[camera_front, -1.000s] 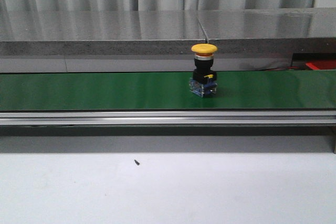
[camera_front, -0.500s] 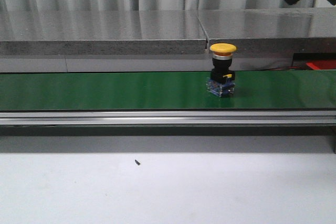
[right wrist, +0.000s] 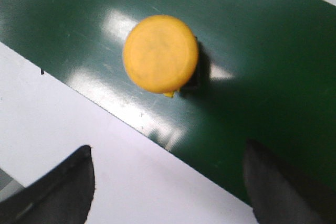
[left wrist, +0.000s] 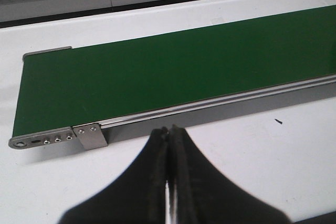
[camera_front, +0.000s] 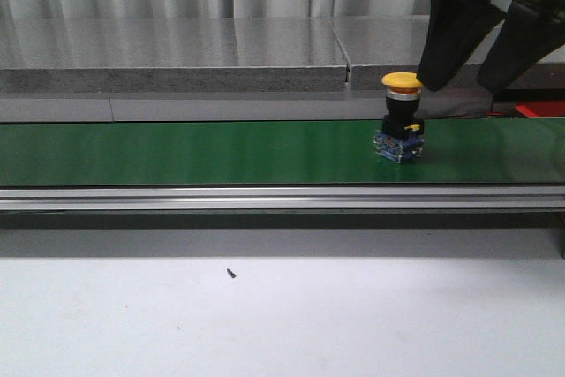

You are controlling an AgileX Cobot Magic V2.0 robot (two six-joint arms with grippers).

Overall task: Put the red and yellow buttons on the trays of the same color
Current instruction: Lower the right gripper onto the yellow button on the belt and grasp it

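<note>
Since 0.5 s ago: yellow button (camera_front: 402, 116) has shifted rightward along the green conveyor belt (camera_front: 194, 153); right gripper (camera_front: 490, 59) has dropped into front view. Button stands upright on the belt, right of centre. Right gripper hangs just above and right of the cap, fingers spread, nothing held. Left gripper (left wrist: 169, 142) pressed closed, empty, over the white table (left wrist: 220, 145) near the belt's end.

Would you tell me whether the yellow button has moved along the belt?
Yes: the yellow button has travelled right, past the seam in the grey ledge behind it.
</note>
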